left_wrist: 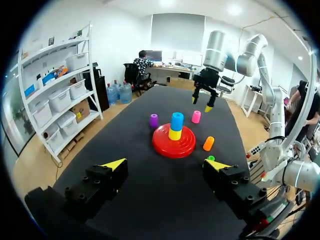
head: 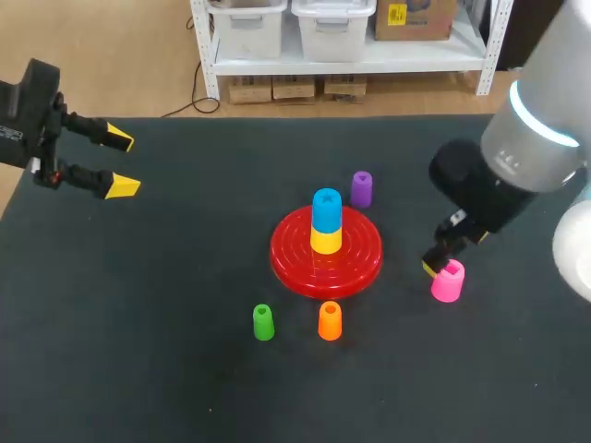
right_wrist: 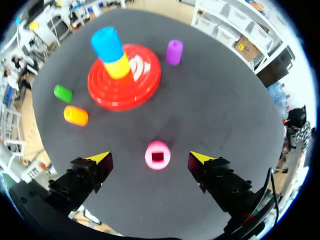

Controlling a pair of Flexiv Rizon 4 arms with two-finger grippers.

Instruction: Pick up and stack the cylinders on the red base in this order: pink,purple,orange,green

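Evidently lined up for a grasp, the right gripper (right_wrist: pixel 151 158) hangs over the pink cylinder (head: pixel 447 281), fingers apart — it stands upright on the table (head: pixel 138 369) beside the red base (head: pixel 362 263); the left gripper (head: pixel 120 162), also apart, sits clear.

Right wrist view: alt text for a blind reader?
Open right gripper above an upright pink cylinder, untouched between its fingers. Ahead, a red base holds a blue cylinder atop a yellow one; purple, orange and green ones stand nearby.
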